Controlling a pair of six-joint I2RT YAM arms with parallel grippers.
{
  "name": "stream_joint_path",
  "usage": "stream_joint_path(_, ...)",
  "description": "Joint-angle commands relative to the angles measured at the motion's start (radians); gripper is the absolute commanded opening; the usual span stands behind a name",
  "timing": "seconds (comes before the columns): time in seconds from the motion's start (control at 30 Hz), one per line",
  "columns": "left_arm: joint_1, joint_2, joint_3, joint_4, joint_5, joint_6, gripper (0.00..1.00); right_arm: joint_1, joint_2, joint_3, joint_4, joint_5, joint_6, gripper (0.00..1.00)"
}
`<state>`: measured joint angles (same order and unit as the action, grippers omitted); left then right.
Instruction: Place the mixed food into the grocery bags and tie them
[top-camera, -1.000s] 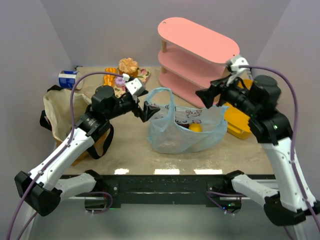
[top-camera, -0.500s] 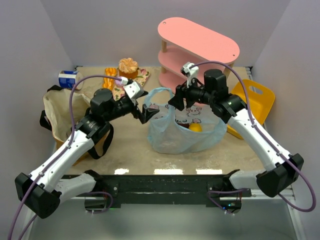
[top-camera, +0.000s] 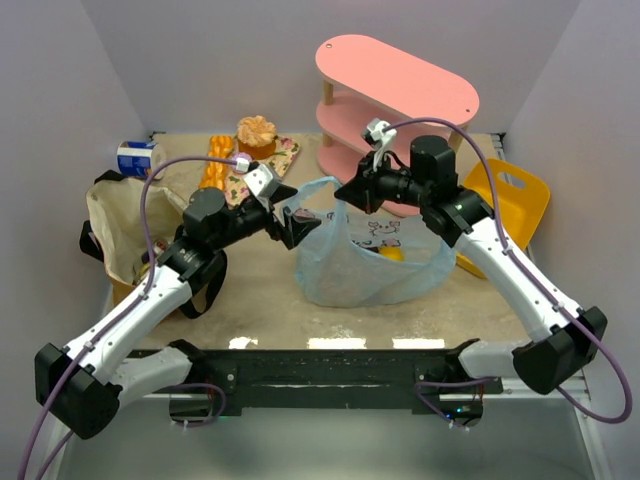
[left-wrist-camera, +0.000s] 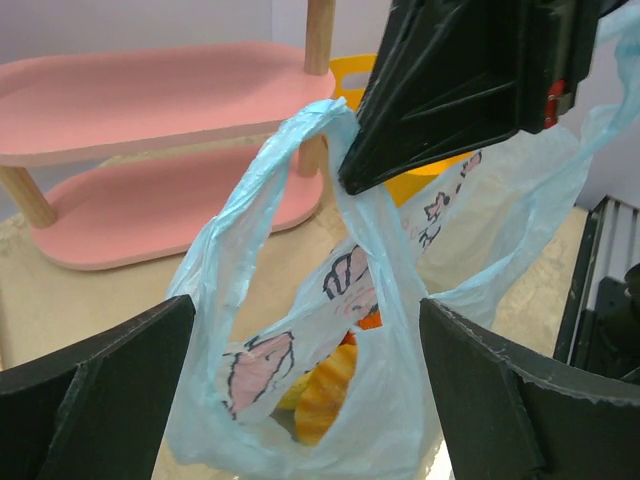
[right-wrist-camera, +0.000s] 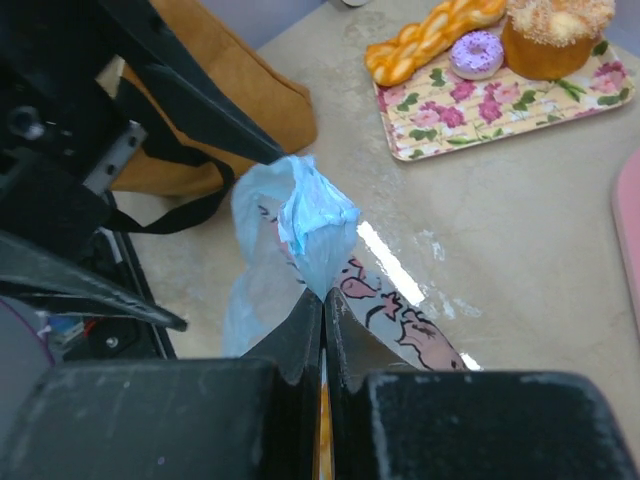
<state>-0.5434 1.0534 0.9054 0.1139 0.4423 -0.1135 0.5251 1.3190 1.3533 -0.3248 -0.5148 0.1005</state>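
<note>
Near the middle of the bench (top-camera: 250, 290), the light-blue plastic bag (top-camera: 350, 275) with pink cartoon prints is seen standing, its mouth drawn upward. One loop handle (right-wrist-camera: 305, 215) of it is pinched by the right tool (top-camera: 342, 193). In the right wrist view the two fingers are pressed fully together, and the thin blue film is gathered into a bunch just above their tips.

The left tool (top-camera: 303, 226) is held just beside the left side of the bag, with its fingers (left-wrist-camera: 110, 400) spread wide apart and nothing gripped between them. In the left wrist view the bag and its raised handle are framed between the two fingers, but whether the film is touched by them cannot be told. Inside the bag some yellow-orange food (left-wrist-camera: 330, 390) is seen through the opening; its exact kind cannot be told.

The tan canvas tote (top-camera: 115, 225) with black straps is lying at the left edge of the bench, well apart from the bag. At the far edge a floral tray (right-wrist-camera: 450, 120) is placed, with a braided bread (right-wrist-camera: 430, 35), a purple doughnut (right-wrist-camera: 477, 52) and an orange-frosted cupcake (right-wrist-camera: 555, 30) on it. A blue-and-white can (top-camera: 135, 158) is found in the far left corner, a pink shelf (top-camera: 395, 80) toward the far right corner, and a yellow plastic basket (top-camera: 510, 195) at the right edge.
</note>
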Motion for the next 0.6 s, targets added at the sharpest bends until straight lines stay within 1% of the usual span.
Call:
stream_joint_path(0.0,0.005,-0.038,-0.095,0.234,-0.022,-0.156,1.00,0.022,-0.066,0.004,0.067,-0.059,0.071,0.00)
stream_joint_path(0.03,0.005,-0.032,-0.106,0.283,-0.001,-0.191,1.00,0.024,-0.069,0.004,0.066,-0.056,0.076,0.00)
stream_joint_path(0.1,0.003,-0.020,-0.121,0.322,0.048,-0.221,1.00,0.035,-0.072,0.000,0.070,-0.050,0.087,0.00)
stream_joint_path(0.23,-0.006,-0.012,-0.157,0.383,0.073,-0.258,1.00,0.056,-0.072,-0.016,0.107,-0.051,0.114,0.00)
stream_joint_path(0.43,-0.004,-0.098,-0.183,0.389,0.003,-0.204,1.00,0.092,-0.060,-0.017,0.153,-0.042,0.140,0.00)
stream_joint_path(0.5,-0.006,-0.098,-0.175,0.380,-0.005,-0.193,1.00,0.099,-0.060,-0.020,0.185,-0.042,0.157,0.00)
stream_joint_path(0.57,-0.004,-0.066,-0.165,0.366,0.021,-0.193,1.00,0.108,-0.049,-0.020,0.204,-0.042,0.175,0.00)
